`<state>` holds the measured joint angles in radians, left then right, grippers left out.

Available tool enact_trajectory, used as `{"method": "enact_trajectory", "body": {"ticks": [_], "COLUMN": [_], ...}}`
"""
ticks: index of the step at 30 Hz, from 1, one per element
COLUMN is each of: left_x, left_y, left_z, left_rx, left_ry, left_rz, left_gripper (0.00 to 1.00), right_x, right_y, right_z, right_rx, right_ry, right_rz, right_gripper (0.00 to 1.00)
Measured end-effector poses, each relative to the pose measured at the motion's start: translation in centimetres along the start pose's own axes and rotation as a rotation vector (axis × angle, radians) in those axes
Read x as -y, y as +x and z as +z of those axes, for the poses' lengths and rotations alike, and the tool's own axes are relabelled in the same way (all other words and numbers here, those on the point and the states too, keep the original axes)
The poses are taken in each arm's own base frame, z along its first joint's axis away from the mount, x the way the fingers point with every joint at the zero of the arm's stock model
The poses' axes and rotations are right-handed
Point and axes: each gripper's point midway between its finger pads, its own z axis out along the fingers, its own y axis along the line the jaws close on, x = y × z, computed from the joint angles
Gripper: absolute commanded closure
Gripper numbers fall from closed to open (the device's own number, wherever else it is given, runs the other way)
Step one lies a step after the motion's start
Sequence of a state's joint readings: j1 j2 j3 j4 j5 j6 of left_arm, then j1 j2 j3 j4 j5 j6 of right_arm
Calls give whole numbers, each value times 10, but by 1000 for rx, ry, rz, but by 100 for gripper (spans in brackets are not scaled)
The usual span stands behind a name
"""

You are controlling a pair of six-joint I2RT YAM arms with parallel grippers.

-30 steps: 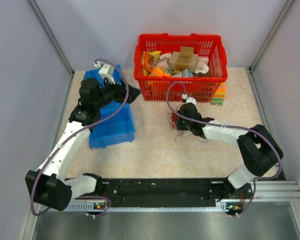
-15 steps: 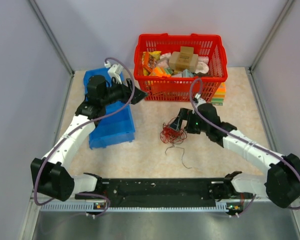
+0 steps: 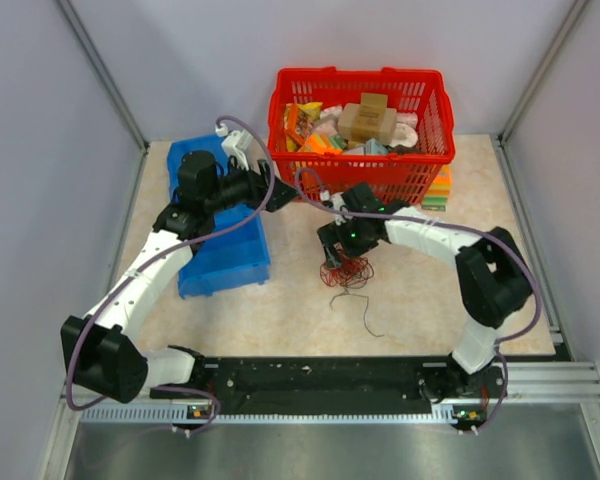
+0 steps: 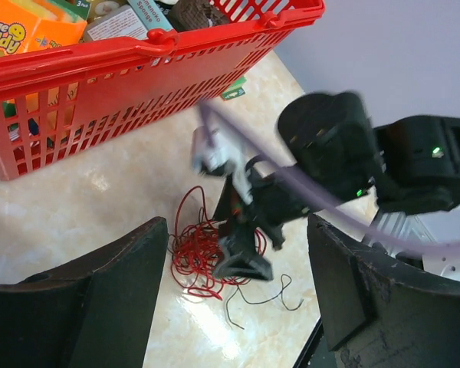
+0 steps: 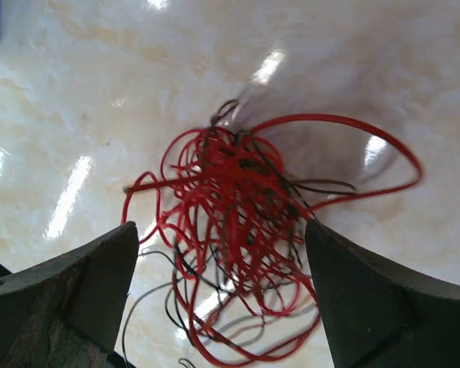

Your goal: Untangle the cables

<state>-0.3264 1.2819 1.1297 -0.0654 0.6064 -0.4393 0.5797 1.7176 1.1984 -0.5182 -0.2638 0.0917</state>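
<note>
The cables (image 3: 346,271) lie on the table as a loose red tangle with thin dark strands; one dark end (image 3: 366,318) trails toward the near edge. My right gripper (image 3: 337,246) hangs open just above the tangle. In the right wrist view the cables (image 5: 238,218) sit between and below its spread fingertips (image 5: 368,299), and nothing is pinched. My left gripper (image 3: 276,189) is open and empty, near the basket's lower left corner. In the left wrist view, the cables (image 4: 198,254) lie beyond its fingers (image 4: 107,307), partly hidden by the right gripper (image 4: 242,257).
A red basket (image 3: 360,172) full of packaged goods stands at the back, close behind both grippers. A blue bin (image 3: 225,255) lies under the left arm. A stack of sponges (image 3: 438,190) sits by the basket's right corner. Walls close in left and right.
My right gripper has let go of the cables and opened; the tangle dropped onto the table. The right arm swung out, then folded back over it. My left gripper shifted right.
</note>
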Motion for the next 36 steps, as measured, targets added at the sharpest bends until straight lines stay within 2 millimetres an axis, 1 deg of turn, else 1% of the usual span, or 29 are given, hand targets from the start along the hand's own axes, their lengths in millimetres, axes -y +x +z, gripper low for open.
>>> {"method": "enact_trajectory", "body": {"ticks": [1,2,3,4,7,9,11,14,17,19,22,23,25,30,31,32,34,36], "left_x": [0,1,1,2,5,6,7,11,16,25,42,48,58,82,88,96,107,114], "left_y": [0,-1,-2,-3,-5,-6,-5,-5,-5,-2,8,13,23,69,83,92,111,128], "left_z": [0,-1,-2,-4,-7,-7,-7,-7,-6,-3,5,10,20,43,48,50,53,55], "left_rx": [1,3,6,10,20,21,18,17,17,7,-32,-53,-91,-219,-258,-280,-330,-369], "left_ry": [-1,-3,-4,-5,-4,-2,5,20,40,70,124,143,171,223,236,253,273,275], "left_rz": [1,5,9,14,25,26,23,14,21,29,38,40,43,31,28,31,39,51], "left_gripper": [23,23,23,23,23,24,25,27,27,27,28,29,30,28,28,28,31,34], "right_x": [-3,-7,-9,-10,-8,-4,0,4,7,16,33,36,34,20,19,19,21,23], "right_y": [3,8,13,19,31,32,34,36,36,32,19,12,2,-16,-18,-20,-22,-22], "right_z": [6,14,21,26,31,30,26,15,-5,-26,-61,-73,-94,-151,-163,-172,-188,-198], "right_rx": [-24,-50,-73,-93,-127,-113,-88,-28,50,135,283,338,425,641,684,718,779,817], "right_ry": [18,37,63,89,168,204,236,261,238,206,171,155,111,14,4,-3,-15,-24], "right_rz": [-23,-45,-62,-68,-52,-12,46,168,329,475,673,722,787,866,876,886,909,931], "right_gripper": [19,19,23,30,60,86,100,100,100,100,100,100,100,100,100,100,100,100]}}
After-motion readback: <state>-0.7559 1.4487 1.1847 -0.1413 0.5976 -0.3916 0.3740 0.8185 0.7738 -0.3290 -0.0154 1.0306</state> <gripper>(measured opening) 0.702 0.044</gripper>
